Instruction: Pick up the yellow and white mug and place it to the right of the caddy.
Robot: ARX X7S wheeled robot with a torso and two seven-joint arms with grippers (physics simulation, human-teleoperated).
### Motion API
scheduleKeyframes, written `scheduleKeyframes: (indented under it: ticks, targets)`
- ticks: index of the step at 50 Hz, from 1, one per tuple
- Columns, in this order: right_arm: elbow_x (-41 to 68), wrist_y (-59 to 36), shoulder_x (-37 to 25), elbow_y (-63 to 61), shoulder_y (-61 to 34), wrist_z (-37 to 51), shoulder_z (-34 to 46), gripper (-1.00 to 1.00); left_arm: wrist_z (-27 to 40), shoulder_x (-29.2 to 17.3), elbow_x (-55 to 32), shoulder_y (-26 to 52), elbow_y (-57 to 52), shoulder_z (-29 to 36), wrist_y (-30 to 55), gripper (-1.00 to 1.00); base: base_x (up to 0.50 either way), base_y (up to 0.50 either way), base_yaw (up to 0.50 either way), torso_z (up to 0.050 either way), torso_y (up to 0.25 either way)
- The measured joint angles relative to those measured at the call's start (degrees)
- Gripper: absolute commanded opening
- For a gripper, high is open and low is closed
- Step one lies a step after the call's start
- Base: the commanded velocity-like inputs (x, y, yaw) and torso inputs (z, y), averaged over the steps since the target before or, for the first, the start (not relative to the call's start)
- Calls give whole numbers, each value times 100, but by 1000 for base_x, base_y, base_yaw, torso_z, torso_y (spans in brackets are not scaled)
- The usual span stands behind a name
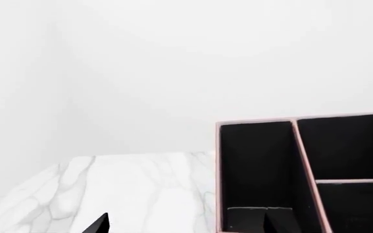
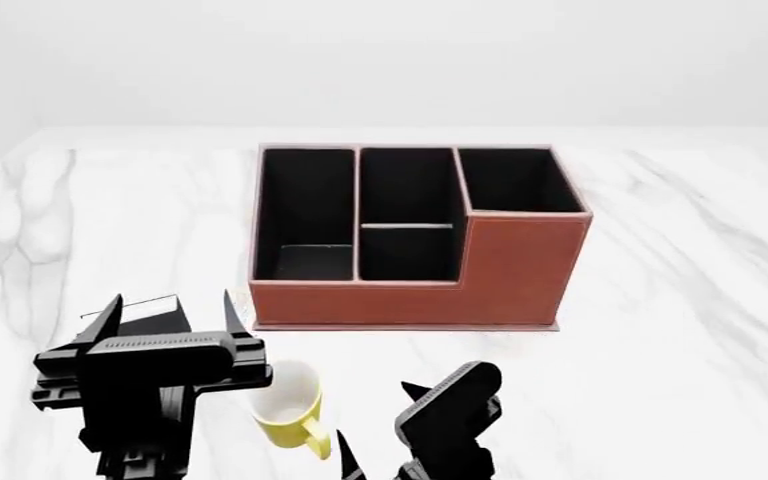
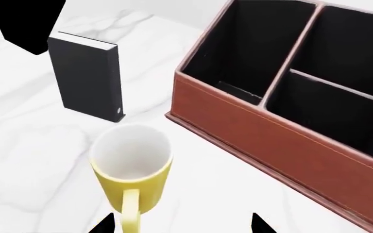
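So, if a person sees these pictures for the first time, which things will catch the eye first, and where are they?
First comes the caddy, a large reddish-brown box with black compartments, standing in the middle of the white marble table. Next is the yellow and white mug, upright on the table in front of the caddy, between the two dark arms. In the right wrist view, a small black box lies beyond the mug.

- yellow and white mug (image 3: 132, 174) upright on marble table (image 2: 678, 330), open tabletop around it
- caddy (image 2: 418, 235) stands behind mug, apart
- black box (image 3: 86, 77) near mug's far left
- tabletop right of caddy open
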State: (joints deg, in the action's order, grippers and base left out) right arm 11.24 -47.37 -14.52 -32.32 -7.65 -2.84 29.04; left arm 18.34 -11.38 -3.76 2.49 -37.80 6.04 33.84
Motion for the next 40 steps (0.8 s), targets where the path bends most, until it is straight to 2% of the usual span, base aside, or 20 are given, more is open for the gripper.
scheduleKeyframes:
  ticks: [40]
  targets:
    - [-103,413,489,1651,-604,-86,627,100,133,-145,-163,-80,40,54,-165,100,0,0,0,0,0]
